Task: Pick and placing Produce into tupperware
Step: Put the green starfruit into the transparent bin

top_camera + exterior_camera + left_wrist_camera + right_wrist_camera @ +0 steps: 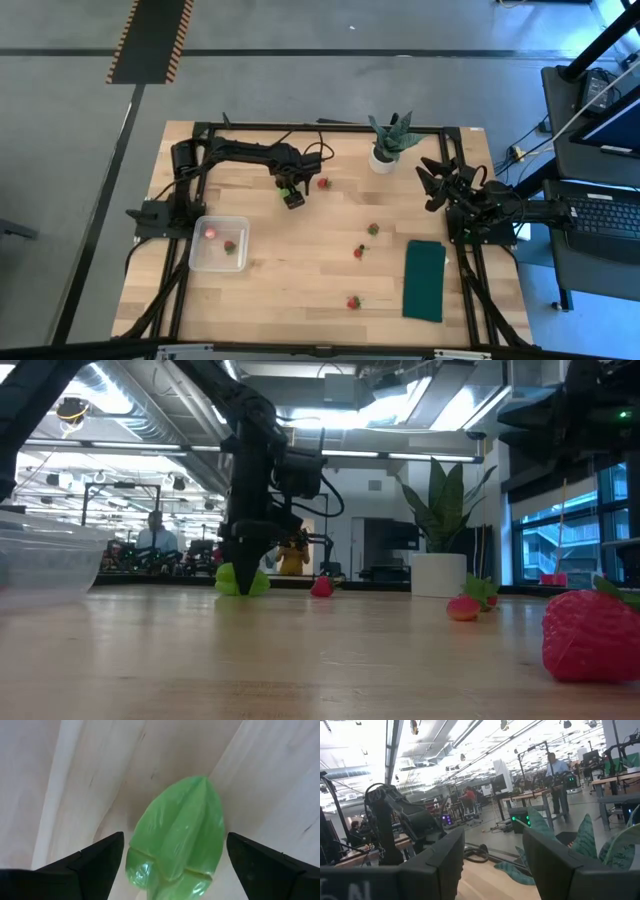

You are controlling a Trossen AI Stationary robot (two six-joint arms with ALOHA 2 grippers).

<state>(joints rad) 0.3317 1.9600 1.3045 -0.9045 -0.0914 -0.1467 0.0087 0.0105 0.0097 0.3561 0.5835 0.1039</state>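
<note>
Near the desk's left edge sits the tupperware, already holding strawberries. The left gripper, wide open, straddles the leafy piece toward the far edge; closing off-centre could squirt it toward the neighbouring strawberry. The right gripper waits open beside the potted plant.

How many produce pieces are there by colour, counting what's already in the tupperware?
red strawberry pieces: 6 (2 in the tupperware, 4 on the table)
light green leafy piece: 1
Total: 7
</note>
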